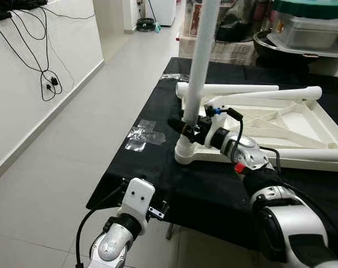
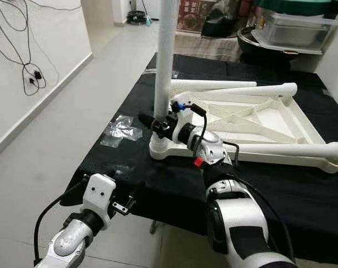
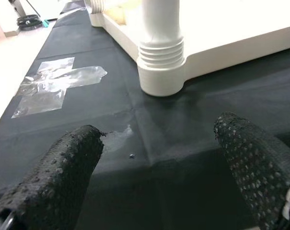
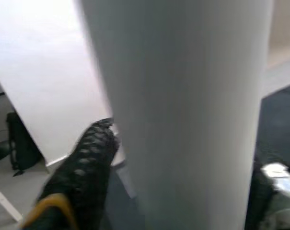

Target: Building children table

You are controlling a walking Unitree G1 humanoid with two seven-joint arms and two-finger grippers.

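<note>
Fingers of the right gripper [image 1: 185, 126] clamp the upright table leg [image 1: 201, 61] just above its corner socket [image 1: 186, 152]; keep it vertical while you twist. Left gripper [image 3: 156, 177] waits, spread wide.

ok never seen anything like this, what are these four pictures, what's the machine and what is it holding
This is a humanoid robot with two silver arms, each ending in a gripper of two black fingers. The two wide pictures come from cameras in its head, looking down. The other two come from cameras on its wrists, looking along the fingers.

On a black-covered table lies a white children's table top, upside down. One white leg stands upright in its corner socket; other legs lie across it. Clear plastic wrap lies nearby.

The right gripper is closed around the upright leg, just above the socket. The left gripper is open and holds nothing, hovering at the table's near edge.
</note>
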